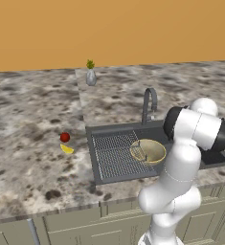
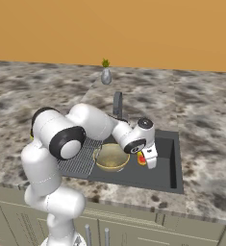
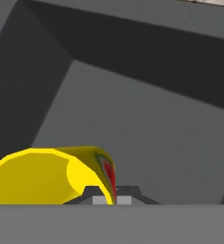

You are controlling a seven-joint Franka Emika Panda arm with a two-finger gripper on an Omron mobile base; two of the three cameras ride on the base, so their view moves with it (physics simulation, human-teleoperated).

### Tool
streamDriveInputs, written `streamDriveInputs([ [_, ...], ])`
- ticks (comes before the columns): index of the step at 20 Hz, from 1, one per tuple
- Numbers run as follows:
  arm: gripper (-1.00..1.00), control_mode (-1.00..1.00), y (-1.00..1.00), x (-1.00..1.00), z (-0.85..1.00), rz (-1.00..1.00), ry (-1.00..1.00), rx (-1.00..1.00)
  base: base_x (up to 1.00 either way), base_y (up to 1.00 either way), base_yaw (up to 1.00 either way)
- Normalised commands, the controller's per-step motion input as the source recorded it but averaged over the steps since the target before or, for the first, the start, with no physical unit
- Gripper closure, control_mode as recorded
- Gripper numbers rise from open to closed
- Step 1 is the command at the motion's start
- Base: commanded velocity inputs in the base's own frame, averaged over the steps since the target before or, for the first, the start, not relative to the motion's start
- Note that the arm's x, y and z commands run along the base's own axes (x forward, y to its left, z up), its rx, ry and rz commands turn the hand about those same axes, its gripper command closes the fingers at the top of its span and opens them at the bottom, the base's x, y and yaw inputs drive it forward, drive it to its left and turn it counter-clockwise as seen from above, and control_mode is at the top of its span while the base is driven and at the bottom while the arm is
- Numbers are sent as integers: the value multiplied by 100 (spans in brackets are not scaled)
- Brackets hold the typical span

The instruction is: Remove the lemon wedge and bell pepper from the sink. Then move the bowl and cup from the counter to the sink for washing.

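**One cup at the gripper, inside the sink**

The gripper (image 2: 148,163) hangs low in the sink (image 2: 174,166) basin with the cup (image 2: 142,158) at its fingertips (whether clamped, I cannot tell). The bowl (image 2: 110,157) sits just beside. Bell pepper (image 1: 64,137) and lemon wedge (image 1: 66,149) lie on the counter (image 1: 28,158).

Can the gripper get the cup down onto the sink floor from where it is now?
Probably yes. The gripper already hangs inside the sink with the cup in it, and the hand view shows bare basin floor ahead. The bowl sits beside it, toward the drainboard, not underneath.
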Motion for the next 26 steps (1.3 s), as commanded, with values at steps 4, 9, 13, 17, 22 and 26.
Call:
streamDriveInputs([
  [4,100,-100,-3,4,-13,-2,0,0,0,0,0],
  [9,100,-100,-3,7,-16,-2,0,0,0,0,0],
  [13,100,-100,-3,7,-16,-2,0,0,0,0,0],
  [17,100,-100,-3,8,-17,-3,0,0,0,0,0],
  [22,100,-100,-4,11,-18,-2,1,0,0,0,0],
  [26,100,-100,-6,11,-17,0,1,0,0,0,0],
])
